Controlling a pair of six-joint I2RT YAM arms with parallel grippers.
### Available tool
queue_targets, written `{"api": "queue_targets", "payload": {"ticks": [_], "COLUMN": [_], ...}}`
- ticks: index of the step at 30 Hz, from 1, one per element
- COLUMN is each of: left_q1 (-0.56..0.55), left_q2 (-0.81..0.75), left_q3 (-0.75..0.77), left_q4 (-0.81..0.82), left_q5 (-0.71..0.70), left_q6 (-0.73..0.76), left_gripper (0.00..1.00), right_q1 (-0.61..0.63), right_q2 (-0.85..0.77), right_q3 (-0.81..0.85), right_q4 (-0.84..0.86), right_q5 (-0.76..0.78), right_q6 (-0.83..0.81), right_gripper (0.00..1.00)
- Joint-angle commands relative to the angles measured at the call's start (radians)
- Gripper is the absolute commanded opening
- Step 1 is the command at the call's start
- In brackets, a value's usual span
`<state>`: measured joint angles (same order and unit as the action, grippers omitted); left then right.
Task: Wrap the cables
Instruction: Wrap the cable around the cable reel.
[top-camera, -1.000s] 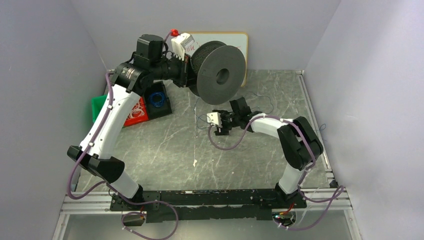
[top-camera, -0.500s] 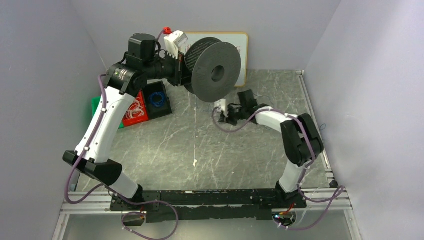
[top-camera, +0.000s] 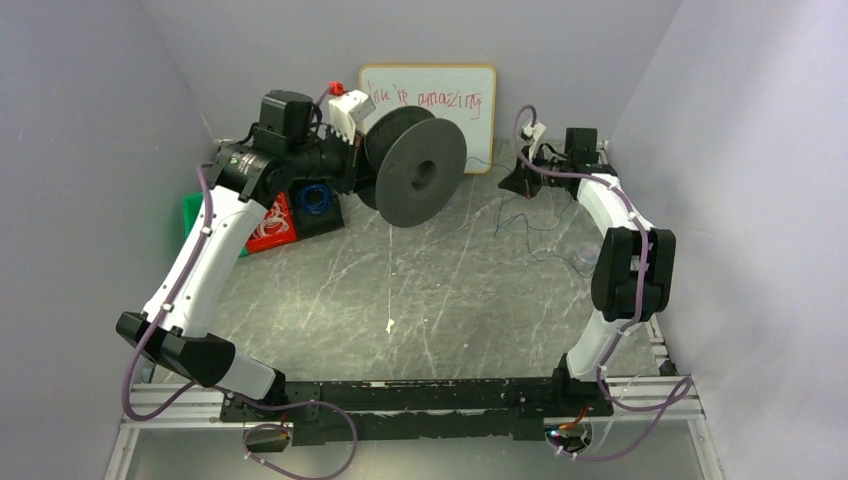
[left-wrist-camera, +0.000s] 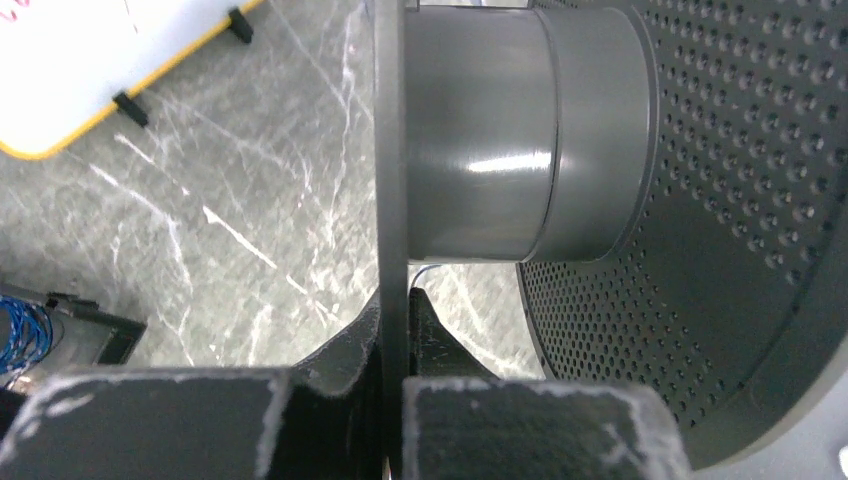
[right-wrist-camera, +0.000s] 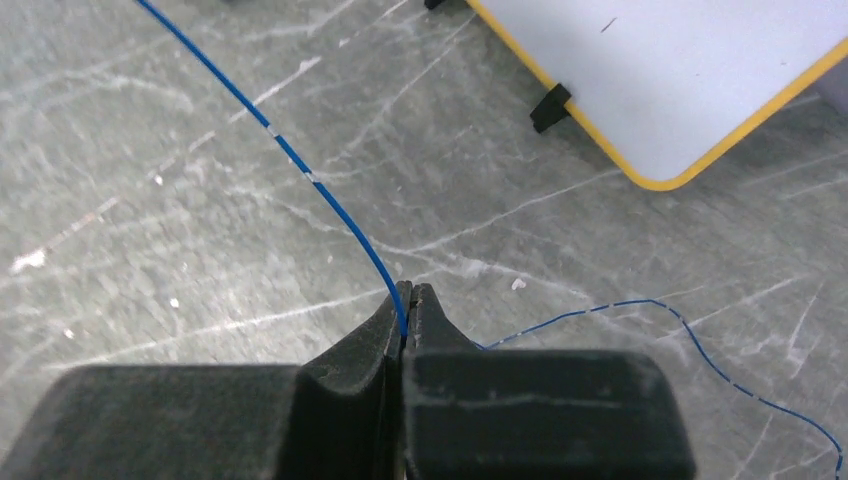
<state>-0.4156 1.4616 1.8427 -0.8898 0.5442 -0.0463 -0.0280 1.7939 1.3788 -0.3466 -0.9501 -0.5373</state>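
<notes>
A dark grey spool (top-camera: 415, 178) hangs in the air at the back left. My left gripper (top-camera: 358, 160) is shut on it, and in the left wrist view its fingertips (left-wrist-camera: 400, 296) pinch the thin flange (left-wrist-camera: 392, 180) beside the smooth hub (left-wrist-camera: 500, 150). My right gripper (top-camera: 522, 181) is at the back right, near the whiteboard. It is shut on a thin blue cable (right-wrist-camera: 300, 165) that enters between its tips (right-wrist-camera: 408, 290) and trails off to the right. More of the cable lies in loose loops (top-camera: 521, 222) on the table below it.
A whiteboard (top-camera: 428, 100) with red writing leans on the back wall. A black tray with a blue coil (top-camera: 316, 198), a red bin (top-camera: 272, 222) and a green bin (top-camera: 195, 210) stand at the left. A small clear object (top-camera: 583, 258) lies by the right arm.
My right arm swung from the table's middle to the back right and its gripper shut on the cable. My left arm shifted the spool slightly left and down, uncovering the whiteboard.
</notes>
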Motion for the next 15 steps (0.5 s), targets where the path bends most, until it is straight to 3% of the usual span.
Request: {"api": "queue_targets", "payload": {"ticks": [1, 4, 7, 12, 15], "left_q1": [0.000, 0.000, -0.001, -0.010, -0.039], "left_q2": [-0.034, -0.033, -0.039, -0.048, -0.047], "left_q3": [-0.038, -0.073, -0.127, -0.216, -0.268], "left_q4": [0.051, 0.049, 0.055, 0.056, 0.073], "left_q5": [0.024, 0.005, -0.026, -0.047, -0.123], "left_q6": [0.071, 0.101, 0.137, 0.211, 0.225], "left_gripper": [0.02, 0.03, 0.02, 0.02, 0.02], "right_q1": [-0.016, -0.042, -0.080, -0.100, -0.101], "right_q2": [0.046, 0.111, 0.112, 0.142, 0.162], "right_q3": [0.151, 0.305, 0.349, 0.452, 0.523], "right_q4": [-0.103, -0.214, -0.177, -0.209, -0.256], "right_q5": [0.035, 0.123, 0.218, 0.385, 0.375], "right_q6": [0.216, 0.273, 0.362, 0.357, 0.360], "right_gripper": [0.00, 0.00, 0.00, 0.00, 0.00]}}
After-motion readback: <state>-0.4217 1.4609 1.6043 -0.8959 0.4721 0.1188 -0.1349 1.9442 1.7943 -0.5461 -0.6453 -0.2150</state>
